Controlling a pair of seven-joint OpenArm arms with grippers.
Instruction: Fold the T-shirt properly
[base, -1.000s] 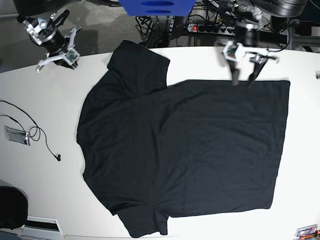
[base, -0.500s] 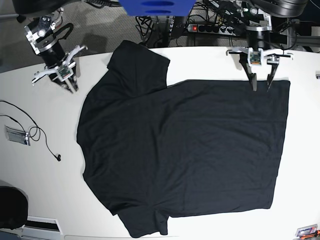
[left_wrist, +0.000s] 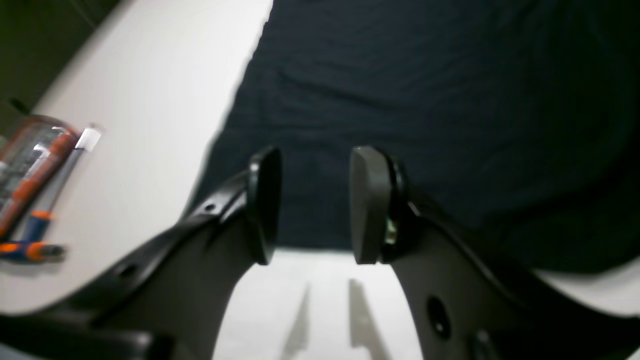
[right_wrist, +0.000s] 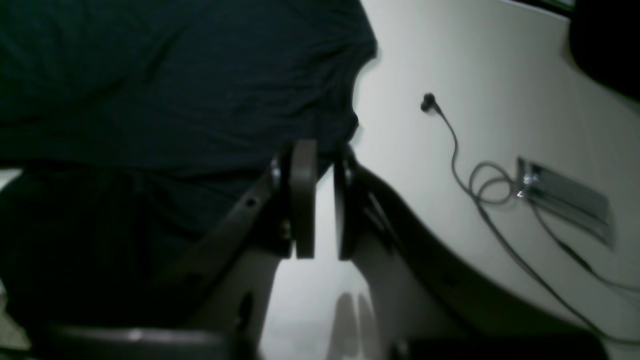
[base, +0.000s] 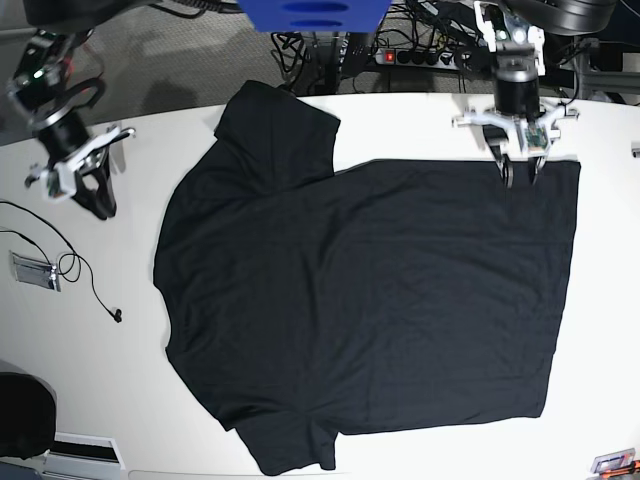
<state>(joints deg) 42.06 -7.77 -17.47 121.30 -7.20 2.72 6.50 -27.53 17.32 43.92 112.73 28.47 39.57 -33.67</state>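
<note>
The black T-shirt (base: 370, 300) lies spread flat on the white table (base: 120, 390), with one sleeve at the back (base: 280, 130) and one at the front (base: 295, 445). My left gripper (base: 519, 178) hovers over the shirt's far edge near its right corner, open and empty. In the left wrist view, that gripper (left_wrist: 312, 205) frames the cloth (left_wrist: 425, 100) and its edge. My right gripper (base: 95, 198) hangs over bare table left of the shirt, apart from it. In the right wrist view, its pads (right_wrist: 303, 200) stand nearly together and empty, beside the cloth (right_wrist: 175, 100).
A thin black cable (base: 75, 270) and a metal plate (base: 33, 270) lie at the table's left; both show in the right wrist view (right_wrist: 465, 165), (right_wrist: 565, 200). Orange-and-blue pens (left_wrist: 30, 200) lie at the right edge. A dark object (base: 25, 415) sits front left. A power strip (base: 420, 57) is behind the table.
My right gripper has swung left and toward the front, away from the shirt's back sleeve. My left gripper has settled over the shirt's far edge, with its fingers closer together.
</note>
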